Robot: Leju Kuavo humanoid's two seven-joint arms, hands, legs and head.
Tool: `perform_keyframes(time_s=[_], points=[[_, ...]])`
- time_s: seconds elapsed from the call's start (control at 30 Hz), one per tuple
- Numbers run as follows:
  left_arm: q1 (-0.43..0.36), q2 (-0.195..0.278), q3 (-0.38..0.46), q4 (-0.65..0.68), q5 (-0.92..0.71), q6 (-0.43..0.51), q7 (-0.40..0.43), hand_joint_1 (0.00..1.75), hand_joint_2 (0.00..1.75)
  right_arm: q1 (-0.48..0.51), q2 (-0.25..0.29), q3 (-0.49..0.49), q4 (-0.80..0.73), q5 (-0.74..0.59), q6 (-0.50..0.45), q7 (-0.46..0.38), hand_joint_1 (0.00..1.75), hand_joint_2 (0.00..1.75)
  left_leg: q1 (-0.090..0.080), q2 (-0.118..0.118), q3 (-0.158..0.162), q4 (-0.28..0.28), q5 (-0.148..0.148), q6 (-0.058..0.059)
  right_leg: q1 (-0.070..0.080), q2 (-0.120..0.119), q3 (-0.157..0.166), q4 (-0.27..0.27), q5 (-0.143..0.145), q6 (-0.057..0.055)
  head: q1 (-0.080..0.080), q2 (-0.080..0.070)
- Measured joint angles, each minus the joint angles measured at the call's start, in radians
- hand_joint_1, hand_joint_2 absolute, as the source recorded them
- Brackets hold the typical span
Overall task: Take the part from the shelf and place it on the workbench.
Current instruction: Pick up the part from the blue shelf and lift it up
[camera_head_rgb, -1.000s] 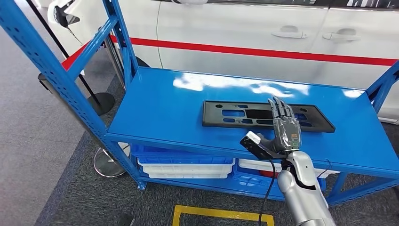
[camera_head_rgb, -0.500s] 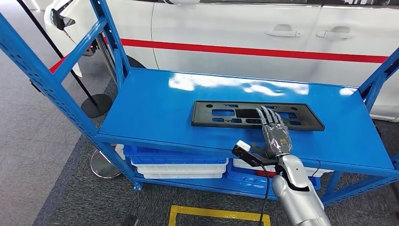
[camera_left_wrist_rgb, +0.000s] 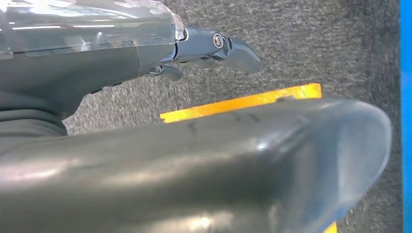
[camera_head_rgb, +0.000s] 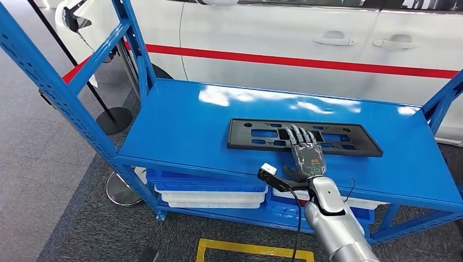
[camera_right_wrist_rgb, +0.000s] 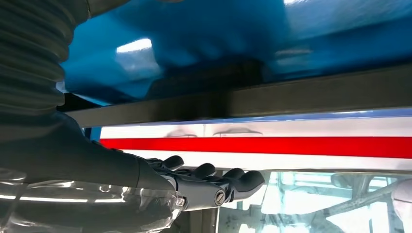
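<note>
A long flat black part point(camera_head_rgb: 304, 137) with several cut-outs lies lengthwise on the top board of the blue shelf point(camera_head_rgb: 185, 125). My right hand point(camera_head_rgb: 304, 154) reaches in from the near side, its fingers point(camera_head_rgb: 299, 136) stretched out flat over the part's near edge around its middle, gripping nothing. In the right wrist view the part point(camera_right_wrist_rgb: 301, 97) is a dark bar against the blue board, and the straight fingers point(camera_right_wrist_rgb: 218, 180) are apart from it. My left hand point(camera_left_wrist_rgb: 214, 46) hangs over grey carpet with nothing in it.
A white car point(camera_head_rgb: 284, 38) with a red stripe stands close behind the shelf. Blue uprights point(camera_head_rgb: 60, 93) rise at the shelf's left, another at the right end point(camera_head_rgb: 439, 101). White and blue bins point(camera_head_rgb: 213, 194) sit on the lower level. Yellow floor tape point(camera_head_rgb: 251, 248) lies below.
The view has shifted a little. My right hand has slid left along the part, from right of centre to about its middle, and drawn back slightly. The part has stayed on the shelf.
</note>
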Motion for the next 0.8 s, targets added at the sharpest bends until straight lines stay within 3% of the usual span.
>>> perform_keyframes(time_s=[0.07,0.17,0.23,0.3,0.33,0.37,0.4,0.47,0.53,0.67,0.73,0.8], points=[[0.000,0.000,0.000,0.000,-0.001,0.001,0.002,0.00,0.00,-0.002,0.005,0.001,0.005,0.007,-0.004,0.007,0.00,1.75,-0.002,-0.001,0.003,-0.002,-0.003,-0.014,0.007,0.004,0.013,-0.027,-0.003,-0.012,0.000,0.000],[0.000,-0.001,0.000,0.000,-0.013,0.009,0.010,0.00,0.00,-0.009,0.010,0.001,0.010,0.041,-0.012,0.036,0.00,1.75,0.001,0.001,0.004,0.011,-0.018,-0.029,0.006,0.004,0.020,-0.034,-0.001,-0.036,0.000,0.000],[0.000,-0.001,0.000,0.000,-0.022,0.014,0.021,0.00,0.00,-0.013,0.013,0.001,0.016,0.097,-0.018,0.083,0.00,1.75,0.003,0.002,-0.037,0.103,-0.070,-0.031,0.006,0.002,0.024,-0.038,-0.001,-0.050,0.000,0.000],[0.001,-0.001,0.000,0.000,-0.029,0.016,0.027,0.00,0.00,-0.016,0.014,0.001,0.030,0.171,-0.022,0.139,0.00,1.75,0.002,0.002,-0.102,0.237,-0.126,-0.031,0.013,0.002,0.025,-0.038,-0.003,-0.057,0.000,0.000],[0.003,-0.001,0.000,0.000,-0.032,0.016,0.028,0.00,0.00,-0.020,0.014,0.001,0.040,0.204,-0.023,0.164,0.00,1.75,0.001,0.002,-0.123,0.276,-0.134,-0.031,0.016,0.002,0.026,-0.037,-0.005,-0.059,0.000,0.000],[0.003,-0.001,0.000,0.000,-0.034,0.016,0.029,0.00,0.00,-0.025,0.014,0.001,0.051,0.227,-0.023,0.182,0.00,1.75,0.001,0.002,-0.126,0.278,-0.122,-0.029,0.019,0.002,0.028,-0.036,-0.006,-0.060,-0.001,0.000],[0.004,-0.001,0.000,0.000,-0.034,0.016,0.029,0.00,0.00,-0.032,0.014,0.001,0.061,0.242,-0.023,0.196,0.00,1.75,0.000,0.002,-0.110,0.241,-0.094,-0.025,0.022,0.003,0.030,-0.035,-0.007,-0.060,-0.001,0.000],[0.003,-0.001,0.000,0.000,-0.035,0.016,0.028,0.00,0.00,-0.044,0.014,0.001,0.079,0.250,-0.022,0.208,0.00,1.75,-0.004,0.003,-0.047,0.105,-0.029,-0.012,0.027,0.003,0.034,-0.032,-0.010,-0.057,-0.001,0.000],[0.002,-0.001,0.000,0.000,-0.036,0.015,0.028,0.00,0.00,-0.053,0.013,0.001,0.090,0.251,-0.021,0.211,0.06,1.75,-0.010,0.004,-0.008,0.019,-0.003,-0.002,0.030,0.004,0.034,-0.029,-0.013,-0.050,0.000,0.000],[0.002,-0.003,0.000,0.000,-0.036,0.014,0.026,0.00,0.00,-0.060,0.012,0.001,0.104,0.251,-0.018,0.215,1.62,1.75,-0.010,0.005,-0.001,0.000,0.005,0.014,0.028,0.004,0.031,-0.020,-0.021,-0.029,0.000,0.000],[0.001,-0.003,-0.001,0.000,-0.038,0.011,0.023,0.00,0.00,-0.063,0.012,0.001,0.115,0.251,-0.009,0.225,1.74,1.75,-0.005,0.007,0.000,-0.008,0.012,0.023,0.025,0.003,-0.002,0.050,-0.066,-0.018,0.000,0.000],[0.001,-0.003,-0.001,0.000,-0.045,0.005,0.020,0.00,0.00,-0.064,0.012,0.005,0.130,0.251,-0.002,0.235,1.75,1.75,-0.005,0.007,-0.003,-0.009,0.013,0.025,0.020,0.003,-0.065,0.177,-0.127,-0.010,0.000,0.000]])
